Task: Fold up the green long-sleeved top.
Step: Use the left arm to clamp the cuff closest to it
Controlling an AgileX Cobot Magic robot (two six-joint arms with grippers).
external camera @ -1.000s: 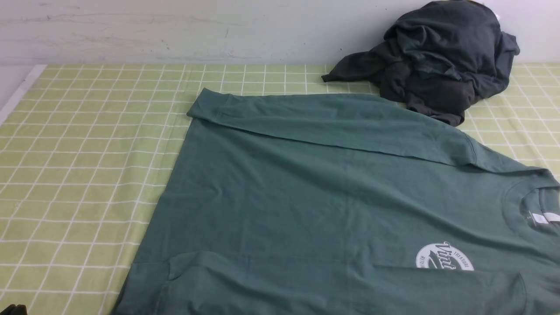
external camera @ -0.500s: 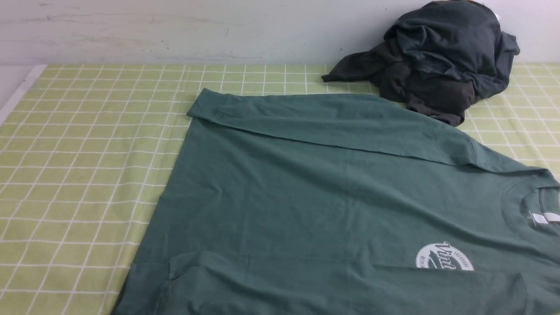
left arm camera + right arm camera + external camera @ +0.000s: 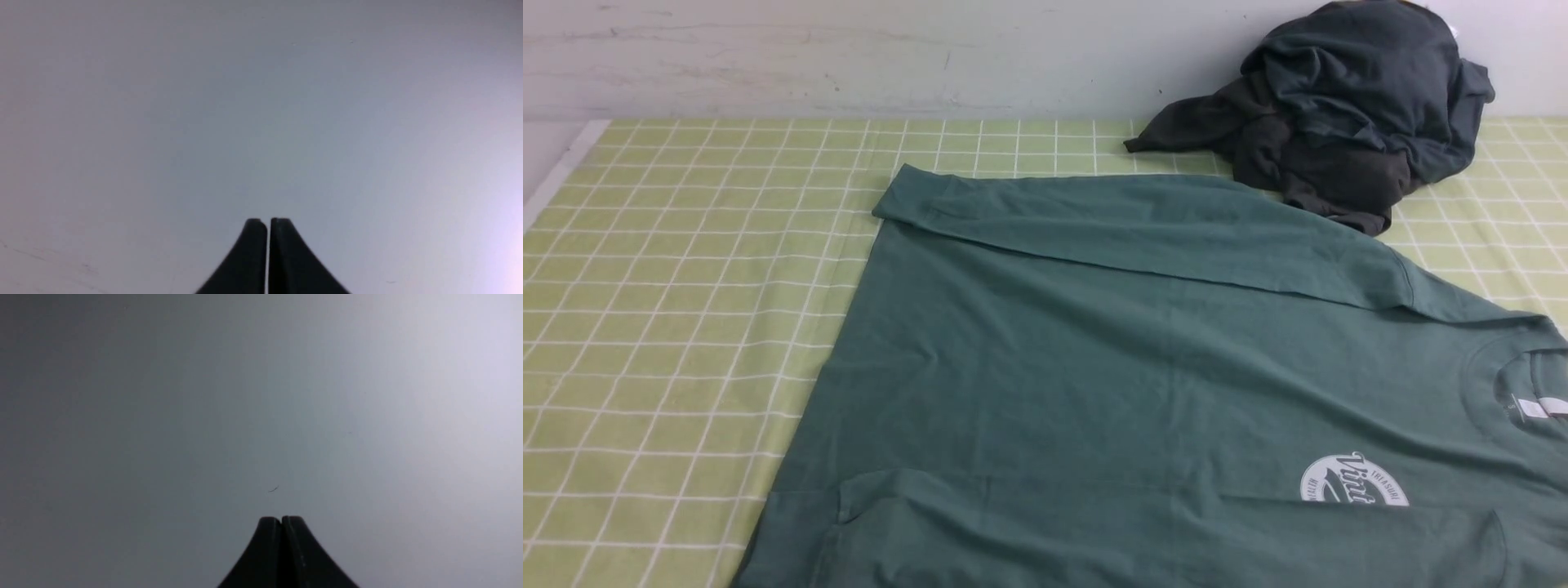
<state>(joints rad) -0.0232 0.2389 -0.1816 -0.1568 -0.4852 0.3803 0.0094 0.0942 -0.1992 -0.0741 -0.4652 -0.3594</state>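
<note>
The green long-sleeved top (image 3: 1111, 367) lies flat on the checked cloth, its neck with a white label (image 3: 1535, 408) at the right and its round white logo (image 3: 1352, 480) low on the right. Both sleeves are folded in over the body, one along the far edge (image 3: 1111, 216), one along the near edge (image 3: 1176, 535). Neither arm shows in the front view. My left gripper (image 3: 268, 220) is shut with nothing in it, facing a plain pale surface. My right gripper (image 3: 281, 518) is shut too, with nothing in it, before a similar blank surface.
A dark charcoal-grey heap of clothing (image 3: 1339, 106) sits at the back right against the pale wall (image 3: 849, 57). The yellow-green checked cloth (image 3: 670, 310) covers the table to the left of the top; its left edge (image 3: 564, 175) runs diagonally.
A dark bit of the left arm at the bottom left corner a second ago has gone out of the front view. The top has not moved.
</note>
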